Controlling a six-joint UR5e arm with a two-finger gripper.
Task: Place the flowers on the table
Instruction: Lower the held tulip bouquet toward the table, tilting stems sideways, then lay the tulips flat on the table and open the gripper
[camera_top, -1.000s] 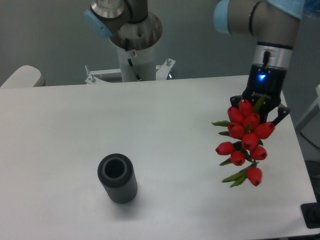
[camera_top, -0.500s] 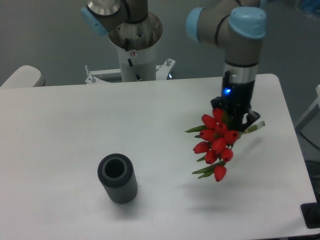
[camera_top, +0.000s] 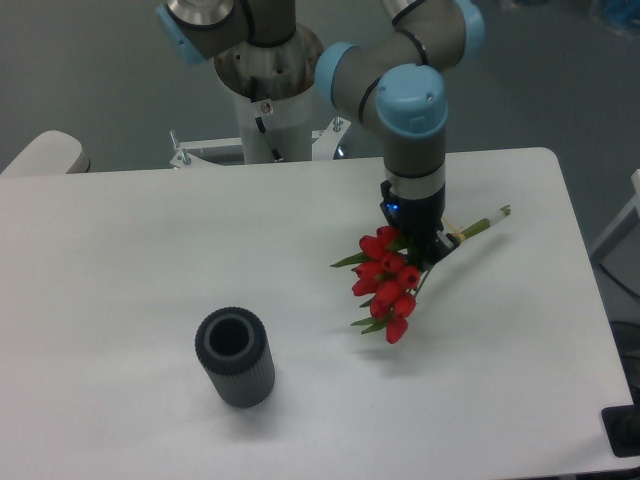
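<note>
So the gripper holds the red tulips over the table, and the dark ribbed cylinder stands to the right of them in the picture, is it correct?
Not quite. In the camera view the cylinder stands left of the tulips, not right. The gripper does hold them over the table.

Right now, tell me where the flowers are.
Right of centre in the camera view, the flowers hang from the claw above the table, right of the dark cylinder.

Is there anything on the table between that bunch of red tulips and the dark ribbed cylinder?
No. In the camera view, only bare white table lies between the tulips and the cylinder.
</note>
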